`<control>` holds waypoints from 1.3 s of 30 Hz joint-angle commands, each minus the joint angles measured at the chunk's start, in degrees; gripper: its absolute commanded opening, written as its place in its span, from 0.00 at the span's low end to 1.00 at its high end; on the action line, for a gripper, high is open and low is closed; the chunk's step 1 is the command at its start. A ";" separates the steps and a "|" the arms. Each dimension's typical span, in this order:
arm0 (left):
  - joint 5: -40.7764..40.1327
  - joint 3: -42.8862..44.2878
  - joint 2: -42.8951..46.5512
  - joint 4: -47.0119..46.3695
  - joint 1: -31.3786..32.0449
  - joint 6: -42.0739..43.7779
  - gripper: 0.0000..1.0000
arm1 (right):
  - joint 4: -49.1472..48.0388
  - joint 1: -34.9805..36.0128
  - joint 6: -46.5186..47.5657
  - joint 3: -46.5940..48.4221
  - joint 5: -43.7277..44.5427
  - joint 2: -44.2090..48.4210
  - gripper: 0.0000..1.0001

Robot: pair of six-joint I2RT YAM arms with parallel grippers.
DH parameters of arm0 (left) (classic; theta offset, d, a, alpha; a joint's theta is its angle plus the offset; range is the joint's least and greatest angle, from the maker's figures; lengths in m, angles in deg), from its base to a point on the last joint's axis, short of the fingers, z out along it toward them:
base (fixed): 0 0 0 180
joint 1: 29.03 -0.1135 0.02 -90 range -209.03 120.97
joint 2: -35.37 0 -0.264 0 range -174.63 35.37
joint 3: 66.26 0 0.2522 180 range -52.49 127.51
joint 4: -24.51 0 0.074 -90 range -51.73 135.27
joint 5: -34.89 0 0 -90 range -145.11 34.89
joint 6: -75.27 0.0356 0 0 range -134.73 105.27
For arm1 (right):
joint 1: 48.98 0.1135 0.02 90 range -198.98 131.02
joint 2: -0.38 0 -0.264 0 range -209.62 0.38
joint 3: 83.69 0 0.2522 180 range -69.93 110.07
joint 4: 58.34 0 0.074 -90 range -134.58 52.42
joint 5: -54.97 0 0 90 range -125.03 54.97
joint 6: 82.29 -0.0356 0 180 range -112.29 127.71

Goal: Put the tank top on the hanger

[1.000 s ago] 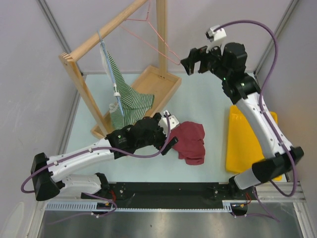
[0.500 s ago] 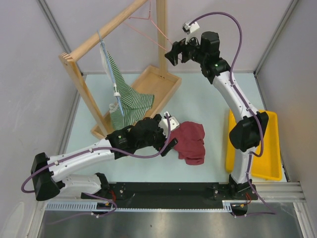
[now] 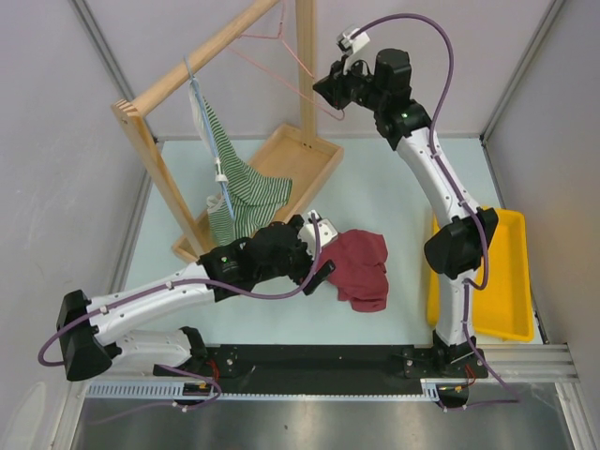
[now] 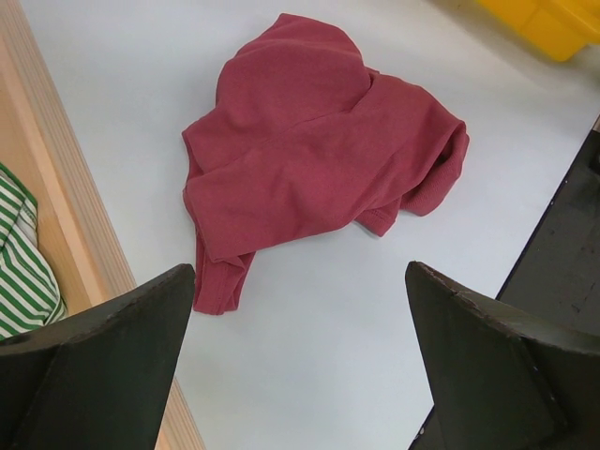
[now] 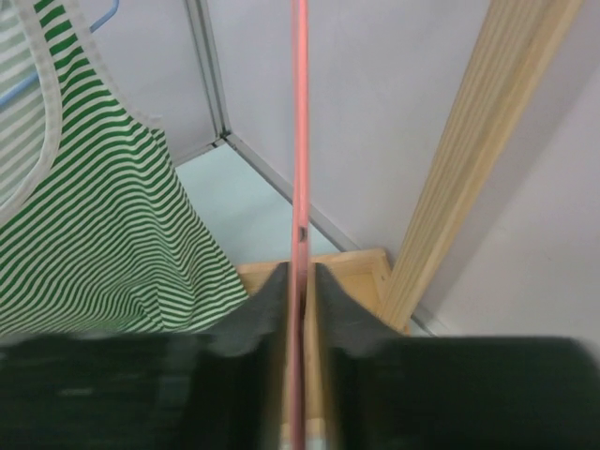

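The right end effector (image 3: 330,94) has swung to upper centre and now clamps the hanger (image 5: 298,141) by its wire, ready to unhook it; the tank top (image 3: 364,267) lies crumpled lower centre, left end effector (image 4: 300,309) open beside it

The top camera looks down from the near edge; the left wrist faces the tank top (image 4: 319,159), the right wrist sits close along the hanger (image 5: 298,141).
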 commanded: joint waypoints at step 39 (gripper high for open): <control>-5.31 1.40 -0.29 1.38 -0.22 -0.40 0.99 | -14.51 7.75 -0.40 -38.26 25.94 34.75 0.00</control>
